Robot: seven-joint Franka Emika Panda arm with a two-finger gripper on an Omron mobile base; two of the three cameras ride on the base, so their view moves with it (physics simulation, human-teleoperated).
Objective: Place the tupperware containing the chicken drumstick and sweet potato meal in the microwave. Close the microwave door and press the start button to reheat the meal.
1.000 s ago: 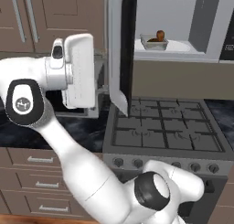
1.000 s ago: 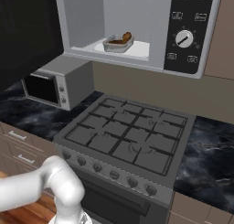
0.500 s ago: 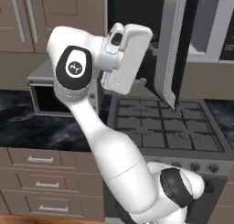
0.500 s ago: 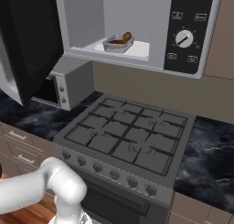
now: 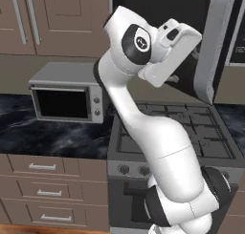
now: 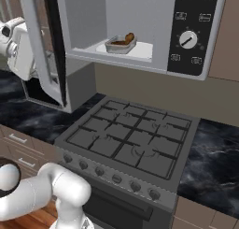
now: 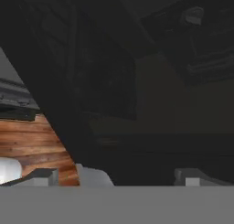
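1. I see the small grey toaster oven (image 5: 67, 97) on the dark counter (image 5: 43, 135), left of the stove (image 6: 128, 141).
2. Microwave door (image 6: 44, 46) is partly open; the tupperware (image 6: 120, 44) with the chicken drumstick (image 6: 129, 37) sits inside the microwave (image 6: 140, 29).
3. Arm is raised, hand (image 6: 18, 48) just beside the door's outer face.
4. The fingers are wide open, with nothing in their grasp.

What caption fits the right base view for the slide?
Tupperware with chicken drumstick sits inside the microwave; microwave door half open above the stove.
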